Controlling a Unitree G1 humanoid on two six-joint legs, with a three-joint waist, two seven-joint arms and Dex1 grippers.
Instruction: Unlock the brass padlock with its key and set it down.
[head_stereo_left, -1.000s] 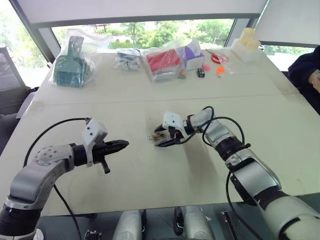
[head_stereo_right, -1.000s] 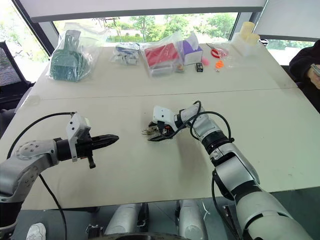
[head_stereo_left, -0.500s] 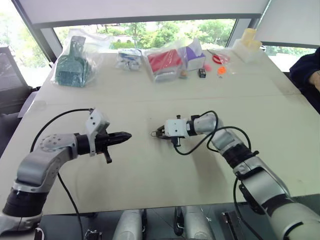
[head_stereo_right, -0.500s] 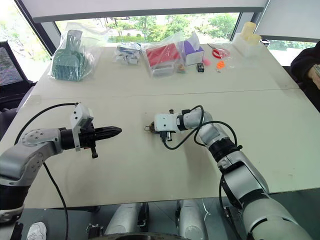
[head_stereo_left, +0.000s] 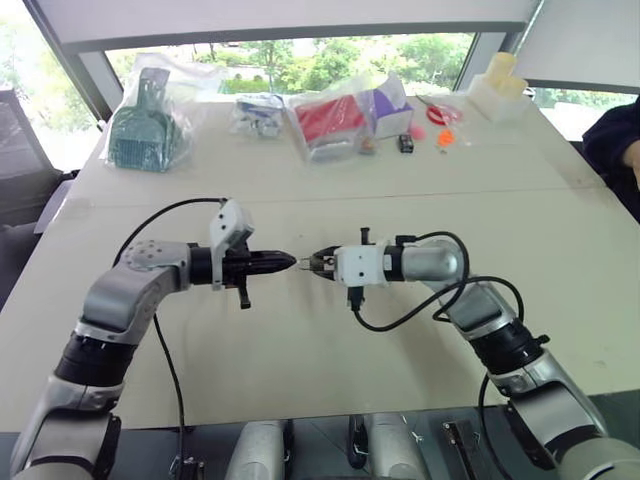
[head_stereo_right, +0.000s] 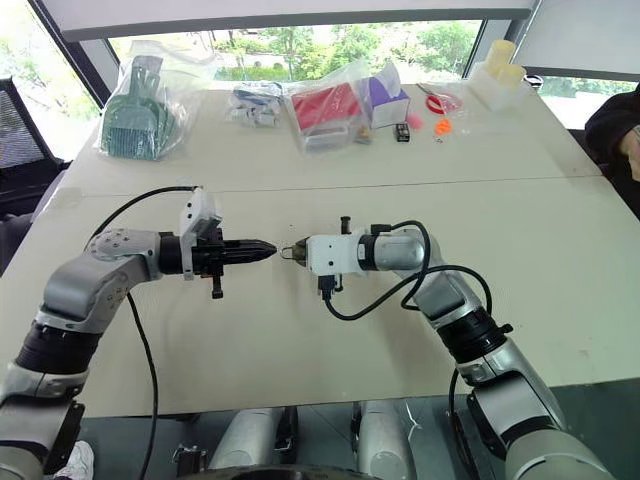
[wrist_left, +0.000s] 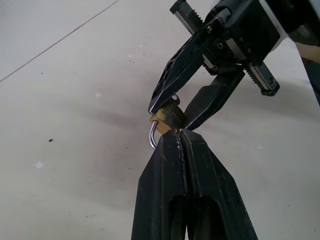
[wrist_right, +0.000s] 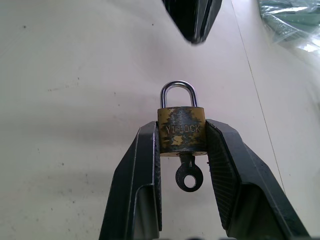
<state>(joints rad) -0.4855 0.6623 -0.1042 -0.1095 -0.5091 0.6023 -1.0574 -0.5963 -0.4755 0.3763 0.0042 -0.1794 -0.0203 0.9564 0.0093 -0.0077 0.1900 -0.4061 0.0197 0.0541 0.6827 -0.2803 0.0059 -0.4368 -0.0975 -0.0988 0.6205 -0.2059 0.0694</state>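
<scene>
Plainly, the padlock hung above the desk, clamped by its sides in the right pincer, shackle aimed at the left pincer, key seated in its base. Its long axis ran level, along the right pincer's fingers. The left pincer was fully closed, empty, its tips nearly at the shackle. To do this well, I judged it should reach the key's bow, grip, and twist without side-loading.

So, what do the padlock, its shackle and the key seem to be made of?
Padlock: likely brass, a dull yellow body with dark worn patches and stamped letters. Shackle: probably steel, silvery and shiny with bright highlights. Key: metal, perhaps steel; it looks dark, so its finish is unclear.
</scene>
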